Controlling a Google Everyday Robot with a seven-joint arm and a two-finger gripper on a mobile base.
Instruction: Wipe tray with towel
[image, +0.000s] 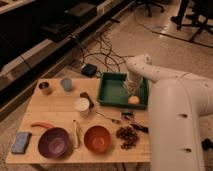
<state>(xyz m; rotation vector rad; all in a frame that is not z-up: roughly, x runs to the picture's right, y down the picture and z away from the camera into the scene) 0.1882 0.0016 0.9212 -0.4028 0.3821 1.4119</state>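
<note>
- A wooden table carries a green tray at its far right corner.
- Inside the tray, near the front right corner, lies a small orange round object.
- Left of the tray stand a white cup, a blue-grey cup and a metal can.
- Along the front edge sit a blue sponge, a purple bowl and an orange bowl, with a dark clump of small pieces to the right.
- A black box with cables lies on the floor behind the table.
- The white arm rises from the lower right, bends above the tray and points downward.
- The gripper is above the tray, just behind the orange object; whether it grasps anything cannot be told.
</note>
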